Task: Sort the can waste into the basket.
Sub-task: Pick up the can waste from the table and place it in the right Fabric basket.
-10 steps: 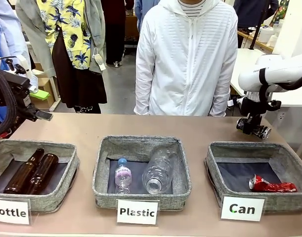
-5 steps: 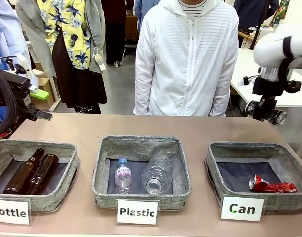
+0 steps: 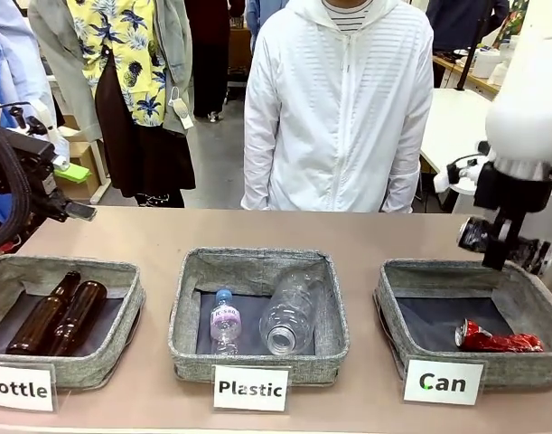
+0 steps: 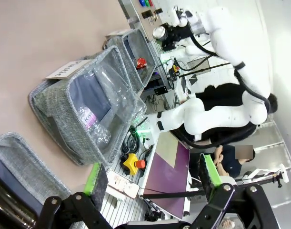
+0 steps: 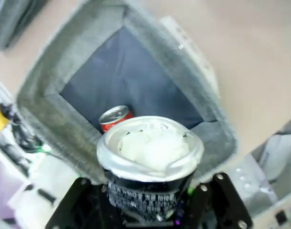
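A crushed black-and-silver can (image 3: 532,252) hangs over the far right corner of the grey "Can" basket (image 3: 395,287), with my right gripper (image 3: 500,253) shut on it. In the right wrist view the can's silver end (image 5: 150,143) is close up between the fingers of the right gripper (image 5: 150,202), above the basket's dark lining (image 5: 131,76). A shiny red crushed can (image 3: 497,340) lies inside at the front right, and the wrist view has that red can (image 5: 114,117) just beyond the held one. My left gripper (image 4: 152,176) stands open at the table's left edge.
The "Plastic" basket (image 3: 185,307) in the middle holds two clear bottles. The "Bottle" basket (image 3: 122,298) at the left holds two brown glass bottles. White signs stand in front of each basket. A person in a white jacket (image 3: 339,108) stands at the far side.
My right arm has carried the black-and-silver can from the table's far right forward and up over the Can basket. The left arm has stayed still.
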Controlling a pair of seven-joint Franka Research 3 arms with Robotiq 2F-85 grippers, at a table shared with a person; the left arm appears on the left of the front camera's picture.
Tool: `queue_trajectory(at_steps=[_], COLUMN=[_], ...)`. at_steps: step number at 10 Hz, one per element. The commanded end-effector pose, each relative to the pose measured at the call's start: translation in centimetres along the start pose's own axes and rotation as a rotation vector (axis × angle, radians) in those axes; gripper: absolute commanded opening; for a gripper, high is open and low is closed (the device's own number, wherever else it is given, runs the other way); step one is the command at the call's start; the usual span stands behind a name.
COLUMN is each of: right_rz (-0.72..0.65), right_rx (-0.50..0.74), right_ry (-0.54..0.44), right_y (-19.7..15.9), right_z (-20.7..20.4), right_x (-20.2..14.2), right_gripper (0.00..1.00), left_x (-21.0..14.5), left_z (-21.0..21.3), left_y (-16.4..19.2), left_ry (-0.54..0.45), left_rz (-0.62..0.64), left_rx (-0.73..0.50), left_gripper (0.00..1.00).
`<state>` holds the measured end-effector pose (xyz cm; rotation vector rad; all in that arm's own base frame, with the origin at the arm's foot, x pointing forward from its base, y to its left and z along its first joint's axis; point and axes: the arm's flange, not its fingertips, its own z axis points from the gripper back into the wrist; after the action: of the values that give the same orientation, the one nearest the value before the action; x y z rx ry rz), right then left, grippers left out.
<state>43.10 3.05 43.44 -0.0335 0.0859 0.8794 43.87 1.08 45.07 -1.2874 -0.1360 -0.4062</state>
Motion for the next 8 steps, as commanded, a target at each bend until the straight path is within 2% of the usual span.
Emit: queue_trajectory(at_steps=[1,5,6,7,8], right_rz=[0.173,0.225,0.239,0.246,0.249], right_rx=[-0.076,-0.091,-0.097,-0.089,-0.089], right_ry=[-0.030,-0.036,-0.031,-0.027,-0.021], right_y=[0.97,0.47,0.35,0.28,0.18], right_z=[-1.67,-1.62,-1.75,-1.76,-1.76], right_x=[-0.23,-0.30,-0.28,-0.15,-0.13], right_gripper=[0.00,0.00,0.59,0.59,1.00], left_x=[-0.16,-0.16,-0.16,-0.16,-0.16], left_z=[0.00,0.00,0.00,0.00,0.00], left_y=[-0.16,-0.16,-0.16,-0.16,-0.16], left_ry=[0.005,0.005,0.005,0.005,0.005], left_rz=[0.001,0.001,0.001,0.001,0.001], left_rx=[0.012,0.012,0.012,0.012,0.012], left_gripper=[1.00,1.00,1.00,1.00,1.00])
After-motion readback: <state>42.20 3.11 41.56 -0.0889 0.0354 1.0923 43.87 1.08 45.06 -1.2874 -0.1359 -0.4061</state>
